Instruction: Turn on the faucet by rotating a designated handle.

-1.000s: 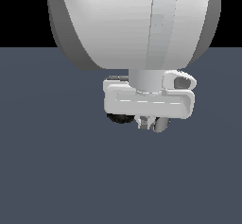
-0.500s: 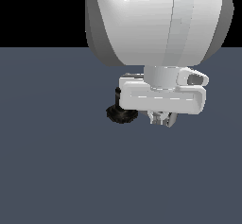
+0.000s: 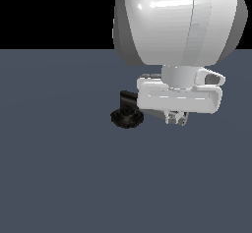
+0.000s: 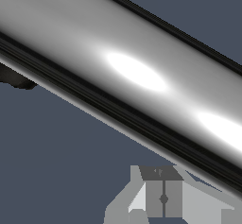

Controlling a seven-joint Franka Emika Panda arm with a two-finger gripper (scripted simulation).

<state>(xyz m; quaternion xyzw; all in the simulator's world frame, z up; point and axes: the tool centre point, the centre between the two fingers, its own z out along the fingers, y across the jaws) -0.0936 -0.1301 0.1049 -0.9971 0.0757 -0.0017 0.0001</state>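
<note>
The faucet [image 3: 127, 117] shows in the exterior view as a round ridged black base with a short black upright, just to the exterior view's left of my white hand. There the hand hides the handle. In the wrist view the handle [image 4: 137, 72] is a shiny chrome bar running slantwise across the whole picture, very close to the camera. A black part of the faucet [image 4: 14, 78] shows at its edge. My gripper [image 3: 176, 118] [image 4: 163, 198] has its two fingers pressed together with nothing between them. They sit beside the bar, not around it.
A plain dark grey-blue floor [image 3: 64, 178] spreads around the faucet. My large white arm [image 3: 177, 25] fills the upper part of the exterior view's right and blocks what lies behind it.
My arm and hand have shifted toward the exterior view's right. The faucet's black base and upright, earlier mostly hidden under the hand, now show to its left.
</note>
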